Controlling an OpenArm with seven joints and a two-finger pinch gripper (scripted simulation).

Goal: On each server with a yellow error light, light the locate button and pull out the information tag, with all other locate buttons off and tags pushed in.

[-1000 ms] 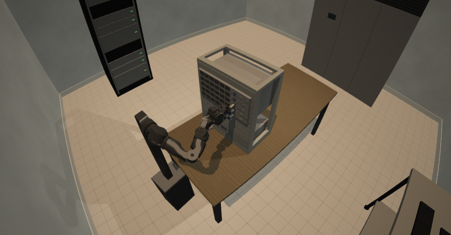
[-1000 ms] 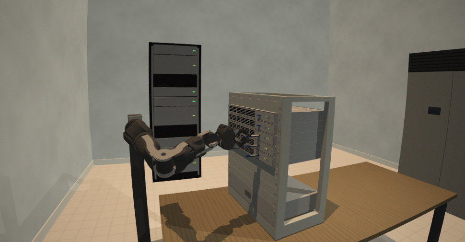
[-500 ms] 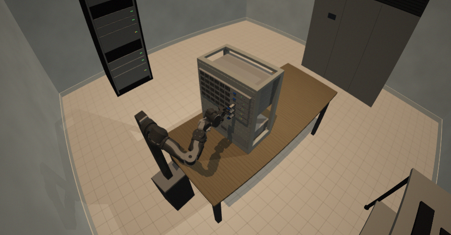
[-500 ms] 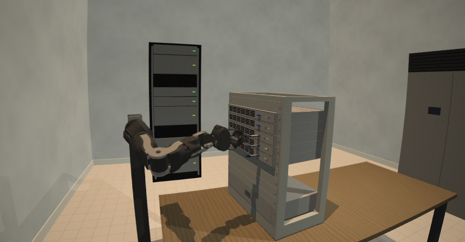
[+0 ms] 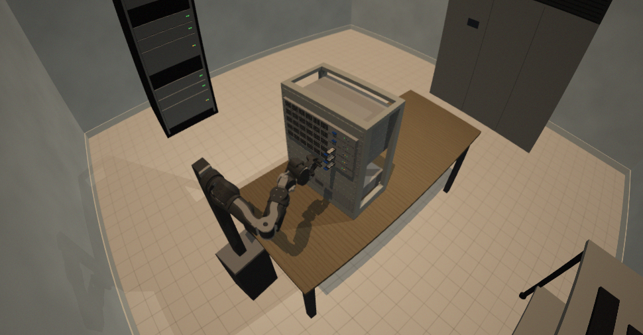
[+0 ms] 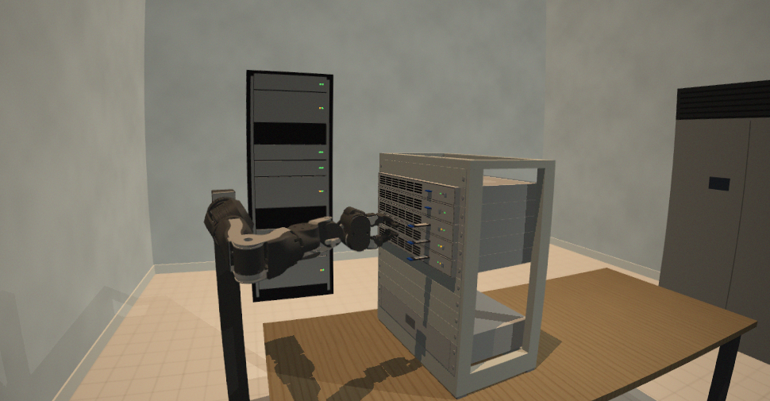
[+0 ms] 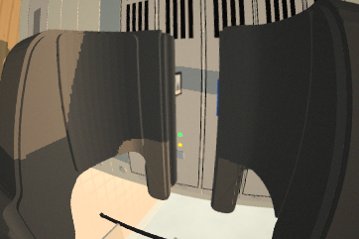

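Note:
The grey rack [image 6: 463, 268] stands on the wooden table [image 6: 592, 322] with several vented servers stacked in its upper half. Three information tags stick out of the lower servers: the upper [image 6: 419, 225], the middle [image 6: 417, 241] and the lowest [image 6: 417, 258]. The two top servers show small blue marks [image 6: 428, 191] [image 6: 428, 207]. My gripper [image 6: 390, 226] [image 5: 320, 160] is open and empty, close to the server fronts beside the protruding tags. In the wrist view the fingers frame a server face with a green light [image 7: 179, 135] above a yellow light [image 7: 179, 145], and a blue sliver [image 7: 218, 98] shows at the right finger's edge.
The arm's pedestal [image 5: 244, 265] stands at the table's near-left corner. A tall black server cabinet [image 6: 290, 183] stands by the back wall. A large grey cabinet [image 5: 512, 58] stands at the right. The rack's lower half holds blank panels and an open bay [image 6: 495, 317].

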